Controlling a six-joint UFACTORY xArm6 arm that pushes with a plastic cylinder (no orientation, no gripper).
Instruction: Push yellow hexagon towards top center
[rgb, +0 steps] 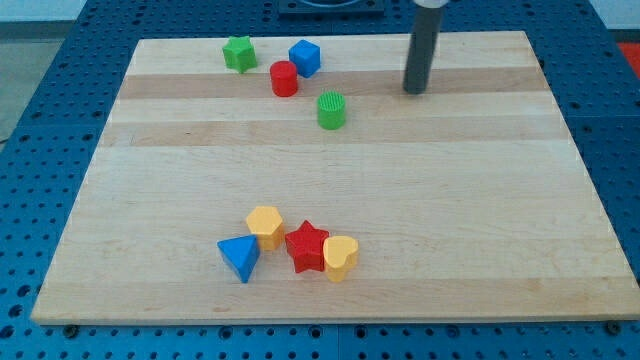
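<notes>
The yellow hexagon (266, 226) lies near the view's bottom, left of centre, touching a blue triangle (240, 257) at its lower left and a red star (307, 246) at its right. A yellow heart (341, 257) sits right of the star. My tip (415, 90) stands on the board near the view's top, right of centre, far from the hexagon and apart from every block.
Near the view's top sit a green star (239, 53), a blue cube (305, 57), a red cylinder (284, 78) and a green cylinder (332, 109). The wooden board (500, 200) lies on a blue perforated table (40, 120).
</notes>
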